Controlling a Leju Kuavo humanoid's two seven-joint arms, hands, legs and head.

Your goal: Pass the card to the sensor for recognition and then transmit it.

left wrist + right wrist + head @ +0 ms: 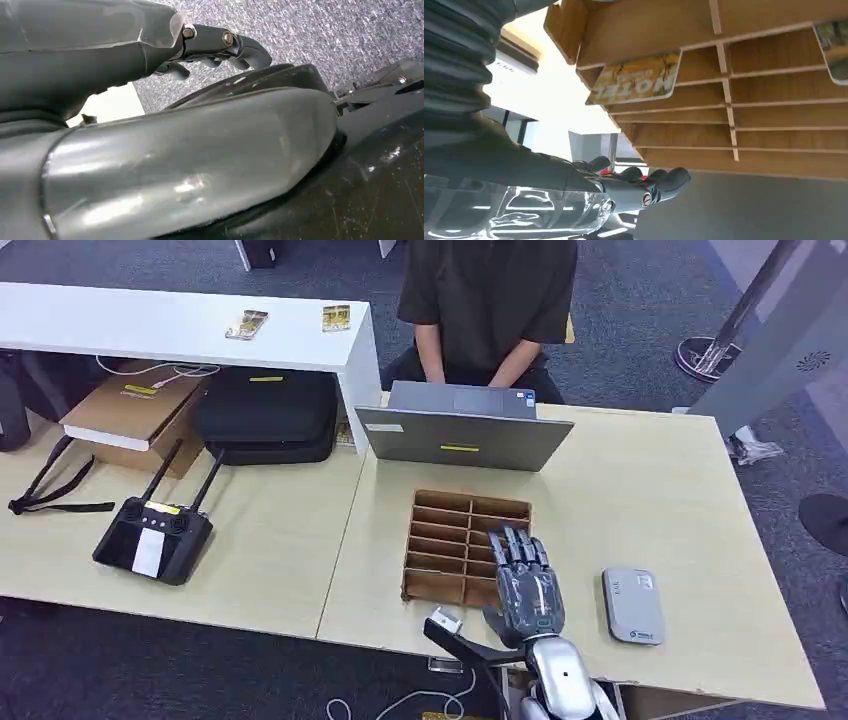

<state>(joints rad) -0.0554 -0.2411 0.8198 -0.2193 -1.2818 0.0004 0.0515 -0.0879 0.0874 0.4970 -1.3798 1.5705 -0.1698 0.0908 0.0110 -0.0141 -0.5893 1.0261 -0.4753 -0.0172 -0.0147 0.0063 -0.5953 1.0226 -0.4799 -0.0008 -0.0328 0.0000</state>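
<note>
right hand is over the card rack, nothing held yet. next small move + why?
Probably lower the right hand into the wooden rack and pinch the yellow card: its fingers are empty, and the card sits in a slot, its edge sticking out.

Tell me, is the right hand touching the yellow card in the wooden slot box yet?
Apart. In the right wrist view the right hand has its fingers extended with a clear gap to the yellow card, which sits alone in its slot of the wooden box.
</note>
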